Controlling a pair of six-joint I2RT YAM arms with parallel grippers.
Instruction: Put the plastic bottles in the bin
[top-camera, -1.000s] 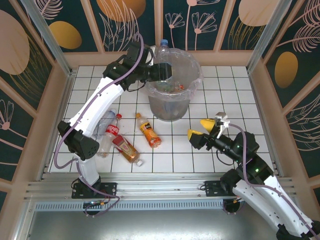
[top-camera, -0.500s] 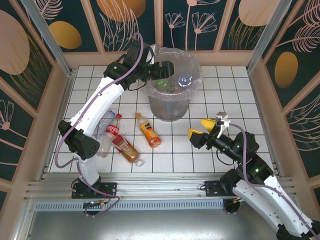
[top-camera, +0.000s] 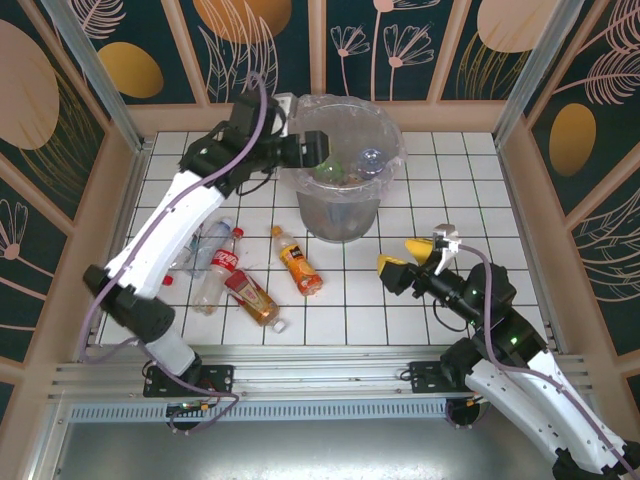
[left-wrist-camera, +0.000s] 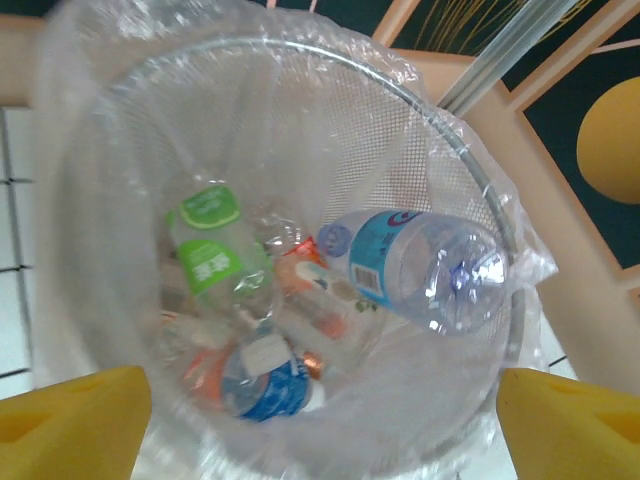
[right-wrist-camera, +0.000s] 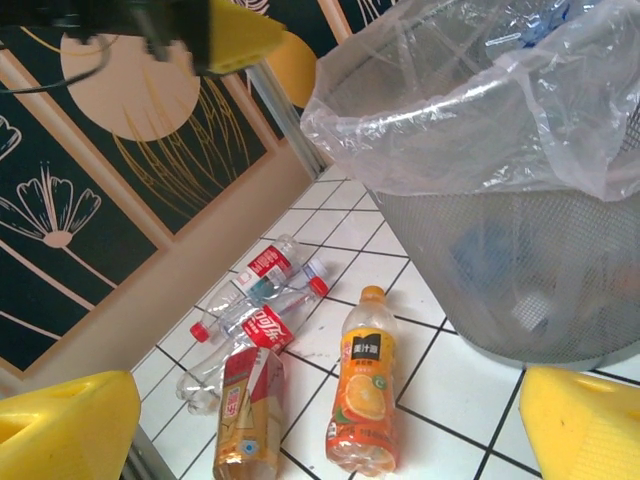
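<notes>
A white tiled table (top-camera: 455, 170) is enclosed by dark panels painted with flowers. At its far middle stands a grey round mesh bin (top-camera: 340, 215), upright and lined with a clear plastic bag. The left gripper (top-camera: 312, 150) is held over the bin's left rim; its yellow-tipped fingers are spread wide and nothing is gripped between them. Inside the bin, a clear bottle with a blue label (left-wrist-camera: 410, 270) is seen beside a green-labelled bottle (left-wrist-camera: 215, 255), with others underneath. Several bottles are seen lying on the tiles near the left arm, among them an orange juice bottle (top-camera: 298, 262) and a red-labelled cola bottle (top-camera: 222, 262). The right gripper (top-camera: 405, 257) is held high above the table to the right of the bin, its jaws apart and empty.
</notes>
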